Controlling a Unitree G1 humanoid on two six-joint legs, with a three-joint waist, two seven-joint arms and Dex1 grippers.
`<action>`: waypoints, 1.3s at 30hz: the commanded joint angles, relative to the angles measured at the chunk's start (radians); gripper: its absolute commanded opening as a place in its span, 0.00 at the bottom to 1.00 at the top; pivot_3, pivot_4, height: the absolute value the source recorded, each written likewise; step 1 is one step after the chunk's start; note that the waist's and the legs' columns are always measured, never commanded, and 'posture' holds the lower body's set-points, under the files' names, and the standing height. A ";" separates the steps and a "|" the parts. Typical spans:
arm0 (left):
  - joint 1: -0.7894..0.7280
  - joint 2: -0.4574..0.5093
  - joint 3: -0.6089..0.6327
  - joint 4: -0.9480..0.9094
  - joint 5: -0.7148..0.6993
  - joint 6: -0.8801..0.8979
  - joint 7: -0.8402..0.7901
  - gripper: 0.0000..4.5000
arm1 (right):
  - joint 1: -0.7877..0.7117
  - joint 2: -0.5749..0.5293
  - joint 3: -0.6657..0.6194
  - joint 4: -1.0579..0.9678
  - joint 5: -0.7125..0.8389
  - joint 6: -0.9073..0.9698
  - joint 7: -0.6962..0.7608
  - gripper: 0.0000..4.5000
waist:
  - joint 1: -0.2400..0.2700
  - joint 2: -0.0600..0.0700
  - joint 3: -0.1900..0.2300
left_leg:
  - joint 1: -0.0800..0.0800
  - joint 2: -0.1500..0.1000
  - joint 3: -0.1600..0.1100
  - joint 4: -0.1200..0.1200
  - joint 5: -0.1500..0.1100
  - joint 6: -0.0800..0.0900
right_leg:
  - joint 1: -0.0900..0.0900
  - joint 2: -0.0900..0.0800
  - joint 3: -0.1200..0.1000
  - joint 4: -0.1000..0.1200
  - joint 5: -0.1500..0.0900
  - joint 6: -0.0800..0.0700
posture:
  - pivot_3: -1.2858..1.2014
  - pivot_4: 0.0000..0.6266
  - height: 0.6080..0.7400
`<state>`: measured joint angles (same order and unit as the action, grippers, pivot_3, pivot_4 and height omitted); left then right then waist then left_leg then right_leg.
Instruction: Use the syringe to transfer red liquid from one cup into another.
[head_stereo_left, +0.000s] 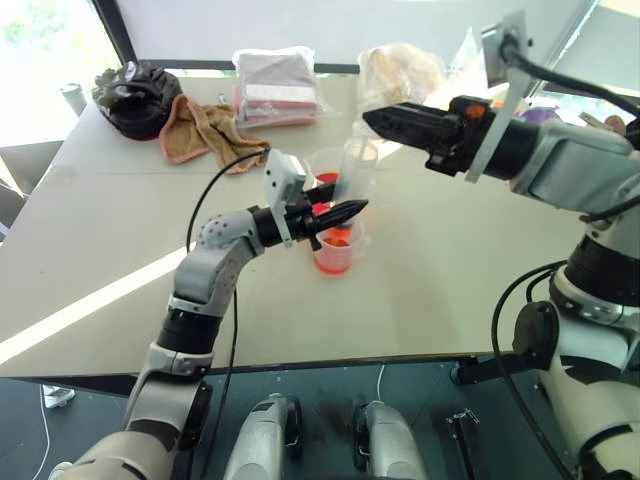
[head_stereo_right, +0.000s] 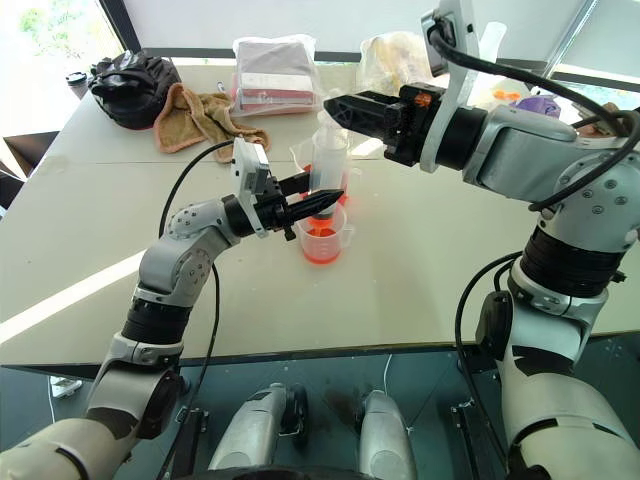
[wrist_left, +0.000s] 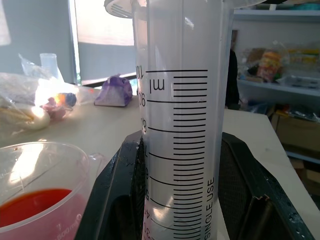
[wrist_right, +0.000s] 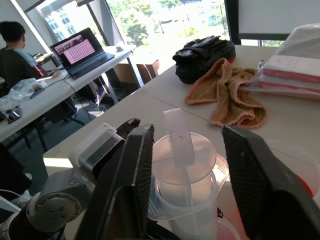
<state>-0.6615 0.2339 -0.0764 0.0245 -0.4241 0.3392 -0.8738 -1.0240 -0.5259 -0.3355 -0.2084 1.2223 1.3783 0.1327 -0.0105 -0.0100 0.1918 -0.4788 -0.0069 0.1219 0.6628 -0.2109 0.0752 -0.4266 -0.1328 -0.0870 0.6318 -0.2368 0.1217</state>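
Observation:
The clear syringe (head_stereo_left: 357, 165) stands upright over a plastic cup (head_stereo_left: 335, 255) that holds red liquid (head_stereo_right: 322, 243). My left gripper (head_stereo_left: 345, 212) is shut on its marked barrel (wrist_left: 185, 125), with one black finger on each side. A second cup (head_stereo_left: 325, 168) with red liquid stands just behind the syringe and shows beside the barrel (wrist_left: 35, 200) in the left wrist view. My right gripper (head_stereo_left: 375, 120) reaches in level at the top of the syringe. Its fingers (wrist_right: 130, 180) stand open on either side of the white plunger head (wrist_right: 182, 157), close to its rim.
At the back of the table (head_stereo_left: 90, 260) lie an orange towel (head_stereo_left: 205, 130), a black bag (head_stereo_left: 140, 95), a wrapped stack of packets (head_stereo_left: 275, 85) and a plastic bag (head_stereo_left: 400, 70). A person sits at a laptop (wrist_right: 80, 50) on another table.

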 joint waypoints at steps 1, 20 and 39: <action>-0.005 0.001 -0.003 -0.039 -0.007 -0.010 -0.001 0.30 | -0.014 0.001 -0.006 -0.012 0.032 -0.023 -0.007 0.03 | 0.000 0.000 0.000 | 0.000 0.000 0.000 0.000 0.000 0.000 | 0.000 0.000 0.000 0.000 0.000 0.000 | 0.52 0.24 1.00; -0.033 -0.010 0.002 -0.012 -0.007 -0.015 0.005 0.30 | 0.013 0.029 0.101 0.007 0.272 0.049 -0.175 0.01 | -0.001 0.000 0.000 | 0.000 0.000 0.000 0.000 0.000 0.000 | 0.000 0.000 0.000 0.000 0.000 0.000 | 0.52 0.24 1.00; -0.104 -0.045 0.017 0.068 0.009 -0.061 0.016 0.30 | 0.020 -0.011 0.188 0.026 0.333 0.049 -0.187 0.01 | 0.000 0.000 0.000 | 0.000 0.000 0.000 0.000 0.000 0.001 | 0.000 0.000 0.000 0.000 0.000 0.000 | 0.52 0.24 1.00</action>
<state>-0.7000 0.2124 -0.0826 0.1188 -0.4025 0.3134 -0.8832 -1.0155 -0.5661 -0.2349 -0.1514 1.4467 1.3841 -0.1124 -0.0109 -0.0100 0.1918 -0.4789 -0.0067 0.1223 0.6629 -0.2113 0.0761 -0.4267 -0.1331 -0.0870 0.6316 -0.2368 0.1217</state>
